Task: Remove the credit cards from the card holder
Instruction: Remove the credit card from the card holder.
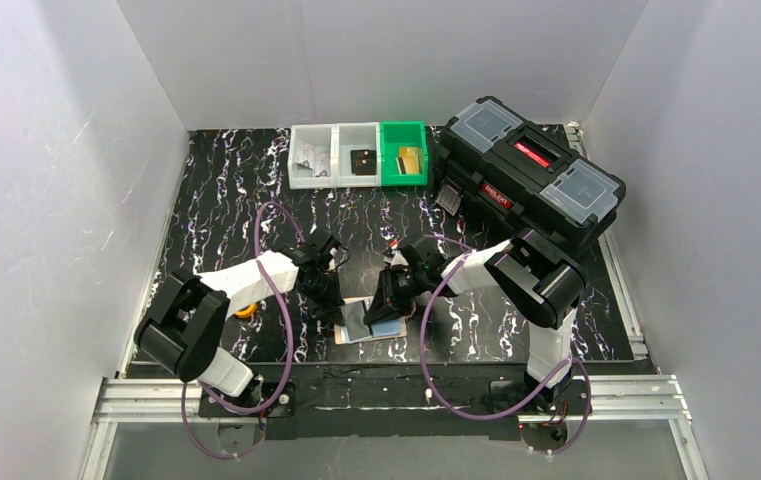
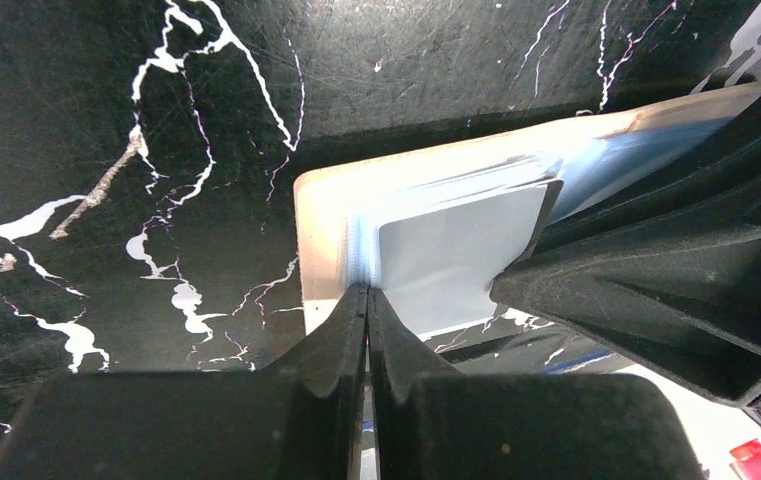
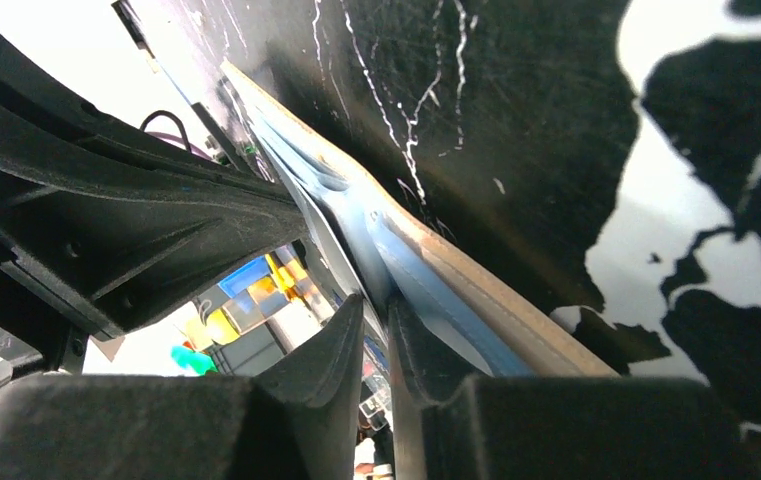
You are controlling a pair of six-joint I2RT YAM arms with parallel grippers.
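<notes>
Near the front edge of the black marbled table (image 1: 226, 190), between the two arms, the card holder (image 1: 354, 322) lies opened out flat, its cream border (image 2: 318, 205) showing in the left wrist view. The credit cards (image 2: 636, 160) are still in it: a pale blue face and a stack of thin edges sit inside the cream border, and a pale grey-blue leaf (image 2: 456, 250) stands lifted off the stack. The left gripper (image 1: 328, 300) is at the holder's left side, its jaws pressed together with no gap. Their tips touch the near edge of the lifted leaf, but whether they pinch it cannot be told. The right gripper (image 1: 388, 300) is at the holder's right side, just across from the left one. Its jaws stand a little apart, leaving a narrow slit in which the edge of the lifted leaf shows. Just beyond its fingertips (image 3: 426, 345), the holder's tan rim and blue layers run edge-on. An orange object (image 1: 246, 311) peeks out beside the left arm. At the back of the table stand two white bins (image 1: 334, 155) and a green bin (image 1: 403, 153) in a row, each with small items inside. To their right a large black toolbox (image 1: 531, 175) sits at an angle.
</notes>
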